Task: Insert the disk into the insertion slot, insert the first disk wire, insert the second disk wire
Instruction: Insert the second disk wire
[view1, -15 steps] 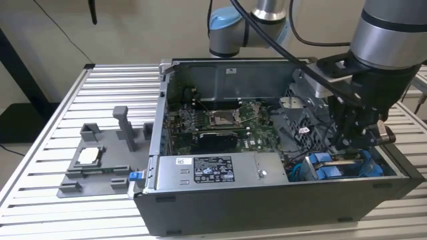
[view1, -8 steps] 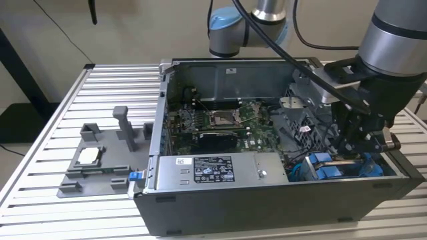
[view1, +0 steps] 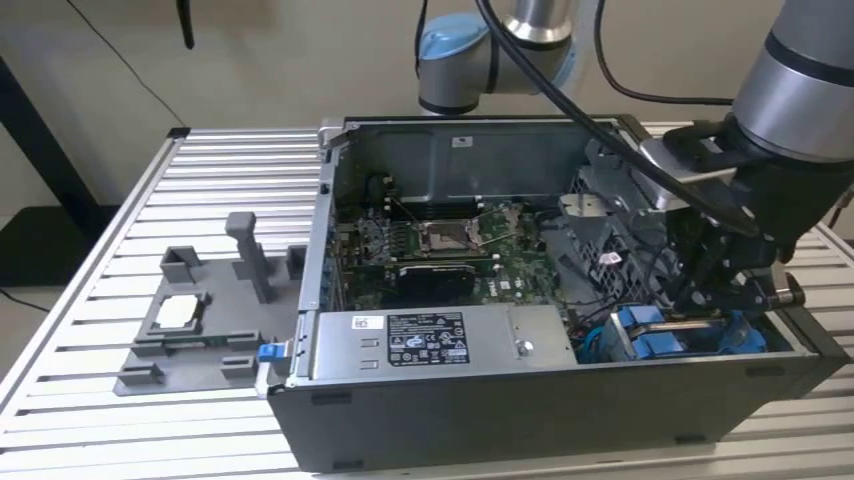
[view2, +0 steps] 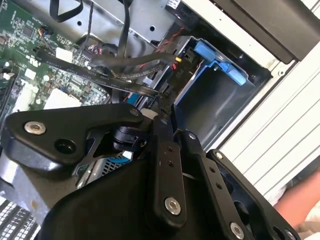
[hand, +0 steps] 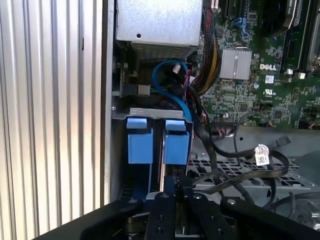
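While the black gripper (hand: 167, 187), fingers narrow, grips the blue-tabbed silver disk (hand: 159, 142), that disk sits upright inside the dark grey metal insertion slot (hand: 150, 114).

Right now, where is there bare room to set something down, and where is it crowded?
Bare: the slatted table between its far edge and the grey fixture, and in front of the fixture. Crowded: the computer case corner where the gripper meets the blue drive carriers and cables.
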